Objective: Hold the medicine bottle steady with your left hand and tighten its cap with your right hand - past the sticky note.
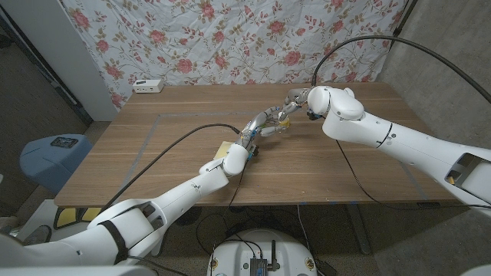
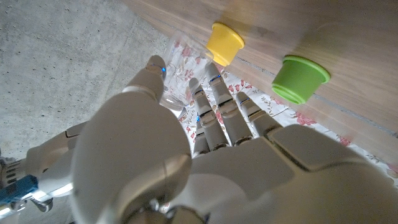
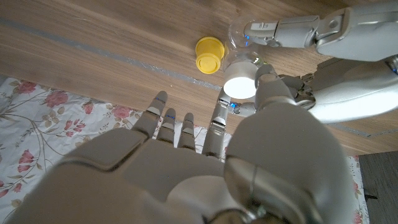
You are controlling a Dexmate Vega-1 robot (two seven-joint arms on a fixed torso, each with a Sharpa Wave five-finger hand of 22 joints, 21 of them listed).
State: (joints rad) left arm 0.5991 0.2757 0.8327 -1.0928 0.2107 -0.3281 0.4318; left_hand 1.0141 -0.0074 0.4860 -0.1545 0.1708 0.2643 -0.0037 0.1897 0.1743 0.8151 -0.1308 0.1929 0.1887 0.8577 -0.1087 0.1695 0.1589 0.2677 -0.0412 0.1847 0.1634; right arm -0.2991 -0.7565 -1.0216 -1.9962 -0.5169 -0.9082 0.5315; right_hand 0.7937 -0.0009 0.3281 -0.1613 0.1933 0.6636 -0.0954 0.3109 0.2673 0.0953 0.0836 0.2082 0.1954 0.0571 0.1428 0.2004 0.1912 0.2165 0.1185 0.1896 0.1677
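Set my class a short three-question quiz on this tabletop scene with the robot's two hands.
1. True or false: the left hand grips the medicine bottle.
2. What colour is the bottle's cap? A white, B red, C blue.
3. Fill in: in the left wrist view, the other cup beside the yellow cup is ____.
Key: 1 true; 2 A; 3 green.

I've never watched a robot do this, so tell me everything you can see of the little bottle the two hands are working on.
The bottle looks like clear plastic with a white cap. It sits over the wooden table, beside a yellow cup. The left robot hand wraps around its body. The right robot hand has fingertips at the cap. Whether the cap is fully screwed on cannot be told.
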